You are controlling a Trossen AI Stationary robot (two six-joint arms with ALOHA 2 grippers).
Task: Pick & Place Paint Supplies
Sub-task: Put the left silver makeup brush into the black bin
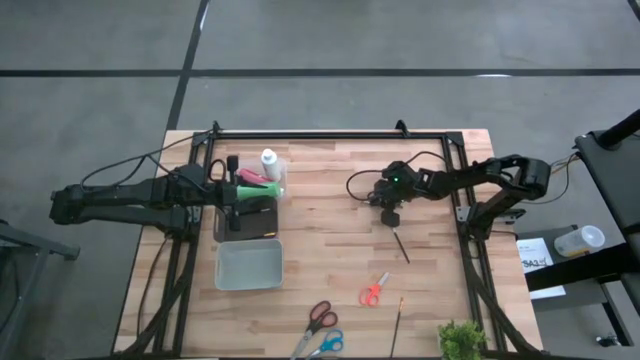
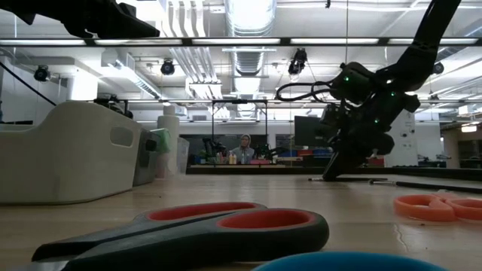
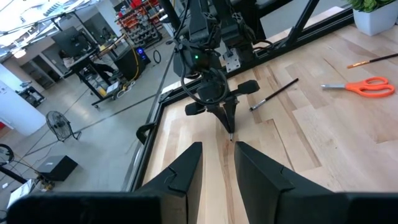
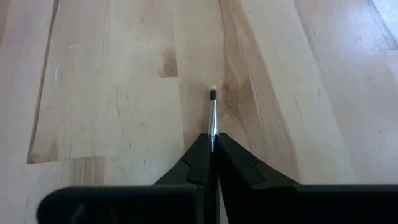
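Right gripper (image 4: pixel 212 144) low over the table (image 1: pixel 330 250), about 2 o'clock of centre, fingers clenched on a thin brush (image 4: pixel 212 115), bristle tip poking out ahead. Lift not begun, I judge.

Left gripper (image 3: pixel 217 163) waits at 9 o'clock, fingers apart, empty, above the black tray (image 1: pixel 262 228). White bottle (image 1: pixel 269 160), green bottle (image 1: pixel 258 189) and red bottle (image 1: pixel 252 177) sit together just beside the tray.

Left to do: dark brush (image 1: pixel 400 245) at 3 o'clock, another brush (image 1: pixel 399 320) at 5 o'clock. Grey bin (image 1: pixel 249 266) looks empty.
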